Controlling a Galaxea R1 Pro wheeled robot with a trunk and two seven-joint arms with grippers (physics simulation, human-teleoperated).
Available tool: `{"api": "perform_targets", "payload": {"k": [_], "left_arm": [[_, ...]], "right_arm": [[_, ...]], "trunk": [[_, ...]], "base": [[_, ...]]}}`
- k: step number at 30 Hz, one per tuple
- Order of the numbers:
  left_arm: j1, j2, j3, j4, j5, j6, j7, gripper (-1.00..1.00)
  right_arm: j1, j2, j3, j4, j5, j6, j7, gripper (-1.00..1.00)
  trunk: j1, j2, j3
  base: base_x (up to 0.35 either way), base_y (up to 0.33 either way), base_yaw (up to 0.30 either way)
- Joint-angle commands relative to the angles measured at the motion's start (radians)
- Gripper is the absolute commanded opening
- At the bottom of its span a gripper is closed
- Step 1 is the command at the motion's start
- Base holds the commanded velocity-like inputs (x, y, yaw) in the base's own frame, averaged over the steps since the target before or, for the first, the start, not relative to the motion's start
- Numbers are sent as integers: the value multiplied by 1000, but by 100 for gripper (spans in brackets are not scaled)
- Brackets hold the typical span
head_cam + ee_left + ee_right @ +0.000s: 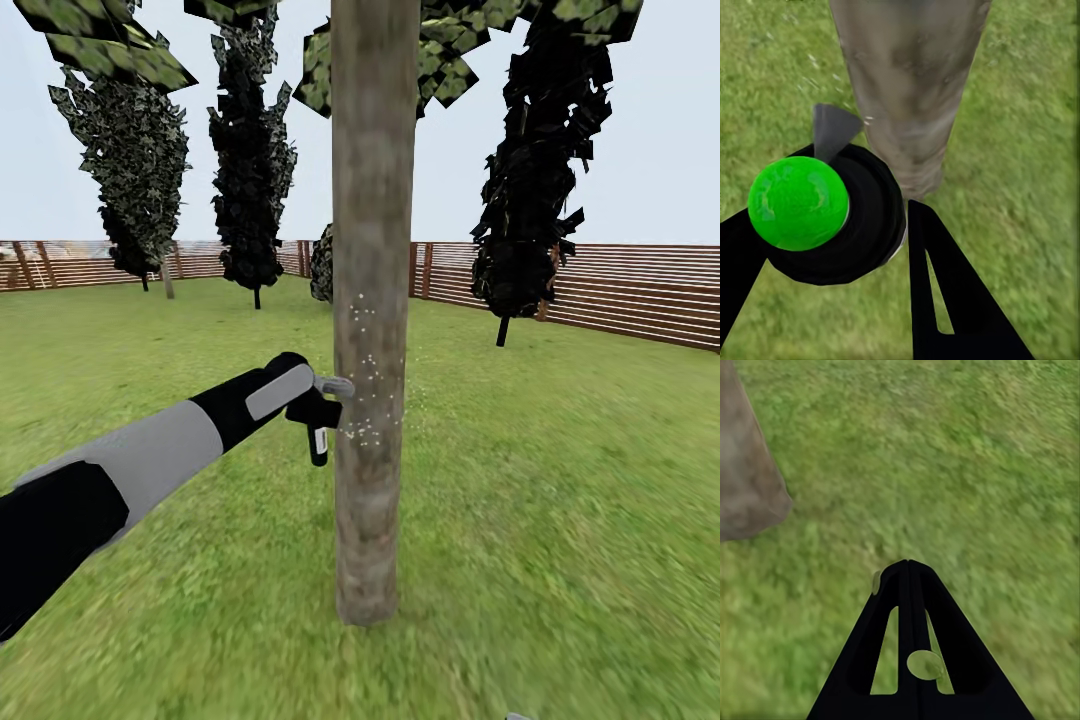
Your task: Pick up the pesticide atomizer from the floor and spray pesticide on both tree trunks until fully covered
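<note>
The pesticide atomizer (817, 217) is clamped in the left gripper (825, 247), nozzle just beside the speckled tree trunk (372, 300); the right gripper (907, 577) is closed, empty, above grass (967, 457).

No readable text or labels anywhere

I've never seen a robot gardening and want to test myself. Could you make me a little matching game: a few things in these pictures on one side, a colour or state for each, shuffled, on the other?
Things:
1. tree trunk
2. atomizer
3. right gripper
4. fence

Descriptions:
a. fingers pressed together over grass
b. brown horizontal slats
c. mottled grey-brown, dotted with white specks
d. black body with a bright green ball, held in the left gripper

Pairs: 1-c, 2-d, 3-a, 4-b
</note>
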Motion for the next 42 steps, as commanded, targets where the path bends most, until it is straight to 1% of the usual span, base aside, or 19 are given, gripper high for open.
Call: {"api": "perform_targets", "payload": {"k": [1, 4, 5, 6, 7, 9, 13, 17, 24, 31, 33, 34, 35, 36, 37, 38, 40, 41, 42], "left_arm": [[-2, 1, -5, -3, 9, -2, 9, -100], [5, 1, -5, -5, 6, -4, 8, -100], [23, 2, -5, -6, 4, -7, 7, -100], [62, 2, -5, -7, 2, -10, 7, -100], [137, 2, -5, -8, -3, -14, 7, -100], [217, 3, -6, -9, -8, -35, 6, -100], [283, 1, -7, -15, -12, -74, 2, -100], [316, 2, -8, -32, -13, -104, 1, -100], [342, 3, -8, -35, -13, -141, -2, -100], [389, 10, -10, -33, -14, -201, -46, -100], [444, 19, -14, -29, -29, -253, -92, -100], [473, 31, -15, -29, -65, -280, -123, -100], [499, 46, -16, -28, -118, -305, -169, -100], [510, 55, -16, -26, -147, -317, -199, -100], [539, 91, -16, -23, -228, -355, -313, -100], [560, 120, -15, -21, -267, -389, -393, -100], [598, 177, -16, 8, -309, -479, -529, -100], [605, 188, -16, 22, -316, -504, -559, -100], [619, 204, -16, 57, -327, -555, -618, -100]], "right_arm": [[-1, 0, 2, 0, -8, -6, -1, -100], [-1, 0, 2, 0, -8, -6, -1, -100], [-1, 0, 2, 0, -8, -6, -1, -100], [-1, 0, 2, 0, -8, -6, -1, -100], [-1, 0, 2, 0, -8, -6, -1, -100], [-1, 0, 2, 0, -8, -6, -1, -100], [-1, 1, 4, 0, -8, -6, -1, -100], [-1, 2, 5, 0, -8, -6, -3, -100], [-1, 3, 4, 0, -7, -6, -8, -100], [-1, 5, 5, 0, -6, -6, -10, -100], [-1, 5, 5, 0, -5, -6, -10, -100], [-1, 5, 5, 0, -5, -6, -10, -100], [-1, 5, 5, 0, -5, -6, -10, -100], [-1, 5, 5, 0, -5, -6, -10, -100], [-1, 5, 5, 0, -5, -6, -10, -100], [-1, 5, 5, 0, -5, -6, -10, -100], [-1, 5, 5, 0, -5, -6, -10, -100], [-1, 5, 5, 0, -5, -6, -10, -100], [-1, 5, 4, 0, -6, -6, -10, -100]], "trunk": [[1, -2, -2], [1, -2, -2], [1, -2, -2], [1, -2, -2], [1, -2, -2], [1, -2, -2], [1, -2, -2], [1, -2, -2], [1, -2, -2], [1, -2, -2], [1, -2, -3], [1, -2, -3], [1, -2, -4], [1, -2, -4], [1, -2, -5], [1, -2, -5], [1, -2, -6], [1, -2, -7], [1, -2, -7]], "base": [[0, 0, 0], [0, 0, 0], [0, 0, 0], [0, 0, 0], [0, 0, 0], [0, 0, 0], [0, 0, 0], [0, 0, 0], [0, 0, 0], [0, 0, 46], [0, 0, 194], [0, 0, 226], [0, 0, 238], [0, 0, 242], [0, 0, 250], [0, 0, 254], [0, 0, 257], [0, 0, 258], [0, 0, 259]]}}
